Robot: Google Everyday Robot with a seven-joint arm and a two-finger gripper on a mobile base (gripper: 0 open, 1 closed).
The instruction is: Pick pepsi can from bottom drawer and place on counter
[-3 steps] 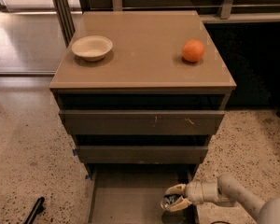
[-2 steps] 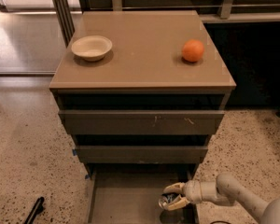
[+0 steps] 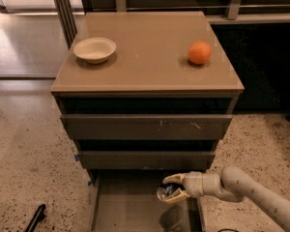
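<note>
1. Currently the cream two-finger tool [image 3: 163,189] sits low over the right side of the pulled-out grey-brown bottom drawer [image 3: 125,209], on an arm reaching in from the right.
2. Its fingers are clamped partway closed on the small dark-blue metal pepsi can [image 3: 168,192], which is inside the drawer space.
3. Markings on the can cannot be read.
4. The glossy tan worktop [image 3: 145,71] carries a cream round bowl [image 3: 94,49] on the left and a round orange fruit [image 3: 199,52] on the right, well apart.
5. The grey top drawer front [image 3: 135,127] shows small pale scratches.
</note>
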